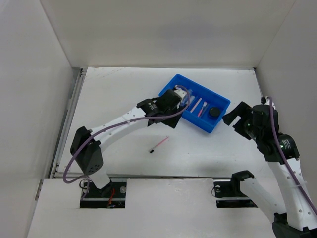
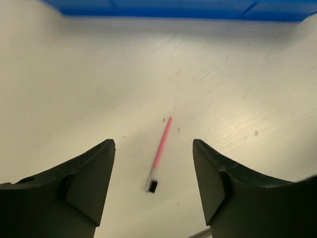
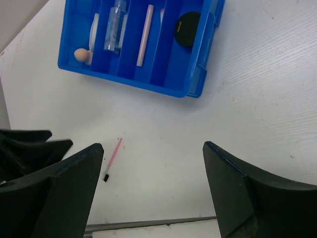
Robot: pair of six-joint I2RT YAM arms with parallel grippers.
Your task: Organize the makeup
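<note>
Left wrist: pink brush (image 2: 161,148) on table (image 2: 74,79), apparently apart from tray edge (image 2: 173,7)

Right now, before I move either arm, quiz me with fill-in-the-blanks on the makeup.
1. The pink brush lies on the ____, outside the blue tray.
2. The round compact inside the tray is ____.
3. The left gripper and right gripper both stand ____, holding nothing.
Missing words: table; black; open.

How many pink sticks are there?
3: a pale pink stick and a brighter pink stick in the blue tray, a black-tipped pink brush on the table. The left arm may hide more.
</note>
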